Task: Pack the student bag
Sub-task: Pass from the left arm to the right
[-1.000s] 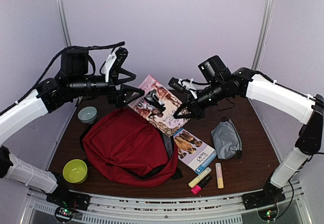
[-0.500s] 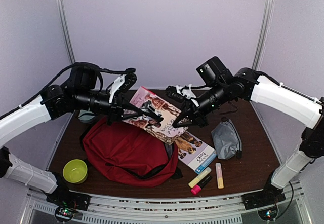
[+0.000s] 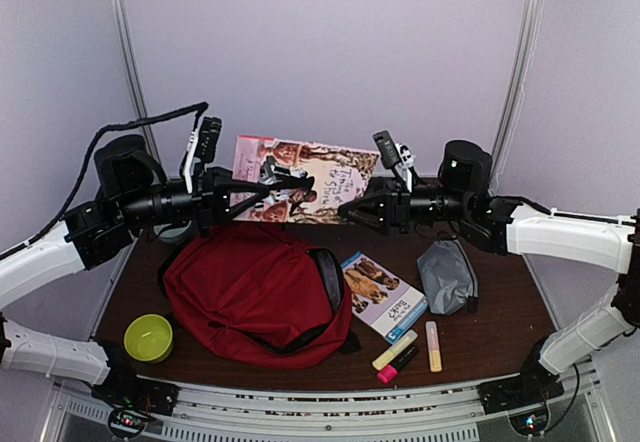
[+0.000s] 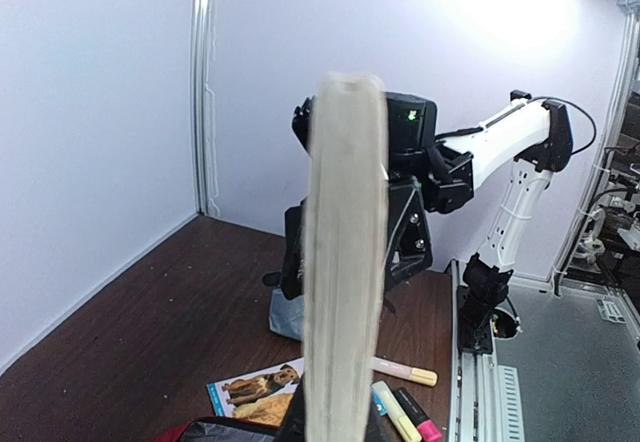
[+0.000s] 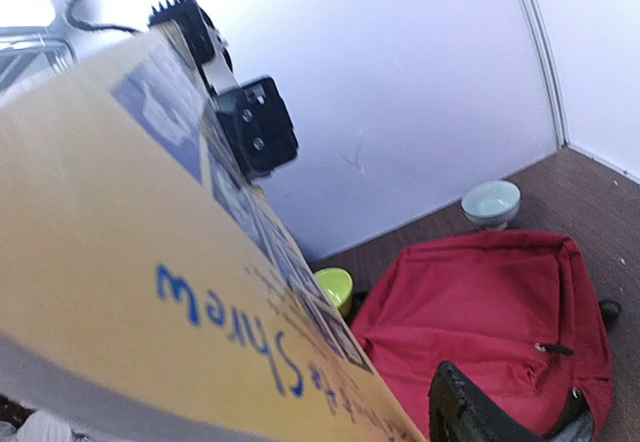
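The student bag [image 3: 245,292], a large red backpack, lies on the table with its grey-lined mouth [image 3: 330,280] open to the right. Above it a picture book [image 3: 300,174] hangs upright in the air. My left gripper [image 3: 262,194] is shut on the book's lower left part; in the left wrist view the book's page edge [image 4: 345,262] rises straight up out of the jaws. My right gripper [image 3: 352,209] is at the book's lower right corner and open. In the right wrist view one black finger [image 5: 470,412] stands off the yellow cover [image 5: 150,262], over the bag [image 5: 480,302].
A second book with dogs on it [image 3: 383,297] lies right of the bag. Beside it are a grey zip pouch [image 3: 447,274] and three highlighters [image 3: 400,352]. A green bowl [image 3: 148,337] sits front left, a pale bowl [image 5: 490,202] behind the bag.
The book has gone from slanting low over the bag to upright and higher. My right gripper has opened and released it; the left gripper shut on it and now carries it alone.
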Robot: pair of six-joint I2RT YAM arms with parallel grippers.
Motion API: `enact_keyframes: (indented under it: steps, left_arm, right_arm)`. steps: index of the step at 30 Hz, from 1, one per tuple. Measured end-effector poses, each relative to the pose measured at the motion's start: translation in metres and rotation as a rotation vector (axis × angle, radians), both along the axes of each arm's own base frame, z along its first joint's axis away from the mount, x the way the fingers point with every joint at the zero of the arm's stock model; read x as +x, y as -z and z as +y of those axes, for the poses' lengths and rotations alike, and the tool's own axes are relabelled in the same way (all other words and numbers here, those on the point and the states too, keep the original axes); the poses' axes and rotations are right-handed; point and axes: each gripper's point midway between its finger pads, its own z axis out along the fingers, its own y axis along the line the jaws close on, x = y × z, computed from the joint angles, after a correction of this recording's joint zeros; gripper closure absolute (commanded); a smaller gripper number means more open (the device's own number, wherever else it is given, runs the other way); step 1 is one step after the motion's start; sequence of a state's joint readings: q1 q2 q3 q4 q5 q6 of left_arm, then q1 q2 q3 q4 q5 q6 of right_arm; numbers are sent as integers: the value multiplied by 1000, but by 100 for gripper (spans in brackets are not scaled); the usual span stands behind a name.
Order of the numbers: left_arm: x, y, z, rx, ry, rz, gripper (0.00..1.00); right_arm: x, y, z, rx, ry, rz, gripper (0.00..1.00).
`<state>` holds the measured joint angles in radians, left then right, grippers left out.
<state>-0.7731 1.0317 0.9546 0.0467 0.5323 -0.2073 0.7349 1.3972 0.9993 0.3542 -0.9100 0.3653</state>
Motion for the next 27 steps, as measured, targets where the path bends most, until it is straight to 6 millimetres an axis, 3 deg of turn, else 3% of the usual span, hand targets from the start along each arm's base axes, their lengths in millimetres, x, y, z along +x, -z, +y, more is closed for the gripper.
enact_keyframes:
  steps: [5,9,11,12,13,14,17,20,22,25,27]
  left_arm:
    - [-5,-11,-4,-47,39,-6,100]
    - [-7,-11,-8,-56,75,8,100]
    - [-7,-10,-9,-57,80,15,100]
    - [-7,-10,-9,-58,79,18,87]
    - [-5,-10,-9,-58,74,19,63]
    - [-4,-9,-9,-55,69,20,49]
    - [7,-1,-10,2,6,43,31]
    - [22,22,-20,136,-65,74,23]
    - [20,49,-36,258,-73,88,21]
    - [-12,106,-62,462,15,107,16]
    - [-39,148,-74,605,90,111,14]
  right_arm:
    - [-5,-43,-3,168,-17,-16,51]
    - [-9,-59,-5,224,-34,-22,100]
    - [-12,-62,-6,232,-53,-21,100]
    - [-13,-62,-6,234,-59,-14,100]
    - [-13,-63,-6,234,-59,-10,100]
    - [-13,-62,-6,233,-57,-7,100]
    - [-1,-57,-13,207,-23,32,100]
    - [31,-50,-37,178,86,88,100]
    - [59,-42,-64,150,215,132,100]
    - [94,-32,-107,101,445,162,100]
    - [103,-26,-126,61,549,162,100]
